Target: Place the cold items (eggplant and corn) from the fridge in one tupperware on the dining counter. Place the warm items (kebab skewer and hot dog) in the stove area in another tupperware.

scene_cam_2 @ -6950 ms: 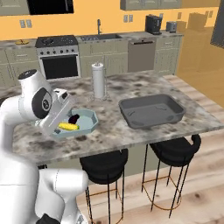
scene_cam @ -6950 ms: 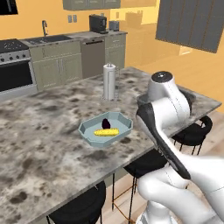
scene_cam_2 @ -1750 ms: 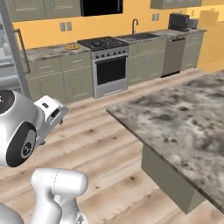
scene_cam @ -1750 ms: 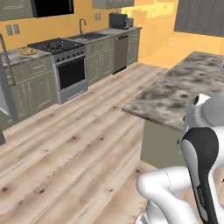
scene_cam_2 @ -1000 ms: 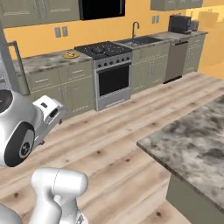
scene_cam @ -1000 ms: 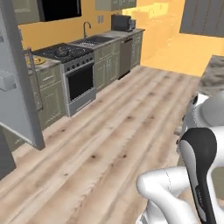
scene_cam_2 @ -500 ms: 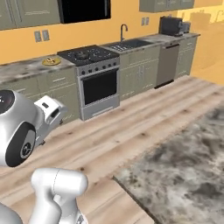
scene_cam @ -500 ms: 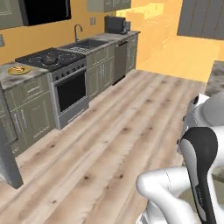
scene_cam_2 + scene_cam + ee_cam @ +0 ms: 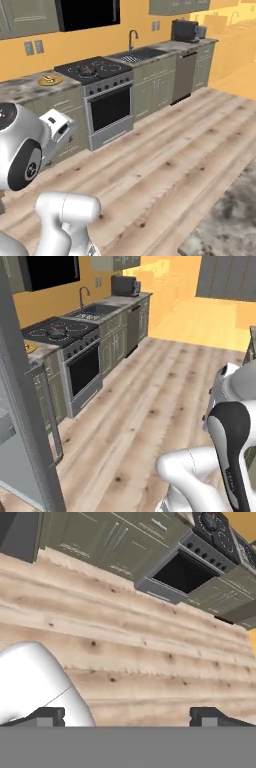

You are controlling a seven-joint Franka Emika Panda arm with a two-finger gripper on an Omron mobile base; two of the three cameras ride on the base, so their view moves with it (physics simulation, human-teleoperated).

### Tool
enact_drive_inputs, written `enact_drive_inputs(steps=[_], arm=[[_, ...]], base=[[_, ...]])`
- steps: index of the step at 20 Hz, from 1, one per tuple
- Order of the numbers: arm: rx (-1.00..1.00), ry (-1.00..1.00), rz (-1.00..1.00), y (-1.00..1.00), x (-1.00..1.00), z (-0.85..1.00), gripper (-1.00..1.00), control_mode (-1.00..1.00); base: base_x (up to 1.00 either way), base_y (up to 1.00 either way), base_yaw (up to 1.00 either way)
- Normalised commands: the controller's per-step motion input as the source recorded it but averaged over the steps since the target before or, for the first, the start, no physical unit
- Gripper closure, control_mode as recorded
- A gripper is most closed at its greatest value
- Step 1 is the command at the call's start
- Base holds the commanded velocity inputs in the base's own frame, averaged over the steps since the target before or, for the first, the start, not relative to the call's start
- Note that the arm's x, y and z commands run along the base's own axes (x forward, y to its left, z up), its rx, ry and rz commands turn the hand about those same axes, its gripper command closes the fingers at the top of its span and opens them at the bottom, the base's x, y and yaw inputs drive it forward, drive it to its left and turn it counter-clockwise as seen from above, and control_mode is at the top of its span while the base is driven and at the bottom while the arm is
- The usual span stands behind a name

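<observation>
The hand point(image 9: 127, 714) is seen open and empty, aimed at the wooden floor point(image 9: 150, 652). The warm items are judged to lie on the yellow plate point(image 9: 49, 79) on the tabletop point(image 9: 22, 88) left of the stove point(image 9: 92, 68), at about eleven o'clock ahead; their long axes cannot be told.

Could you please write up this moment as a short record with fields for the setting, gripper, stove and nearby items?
setting: kitchen, wood floor
gripper: gripper, jaws wide apart, nothing between them, pointing at the floor
stove: stove against the yellow wall, oven door shut
beside stove: yellow plate on the counter to its left, sink to its right
far end: dark appliance on the counter
</observation>
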Motion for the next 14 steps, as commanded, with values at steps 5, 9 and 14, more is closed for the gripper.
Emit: enact_drive_inputs(steps=[5,9,14], arm=[[0.00,0.00,0.00,0.00,0.00,0.00,-1.00,1.00],[0.00,0.00,0.00,0.00,0.00,0.00,-1.00,1.00],[0.00,0.00,0.00,0.00,0.00,0.00,-1.00,1.00]], base=[[0.99,0.06,-0.02],[1.00,0.00,0.00],[0.99,0.00,0.07]])
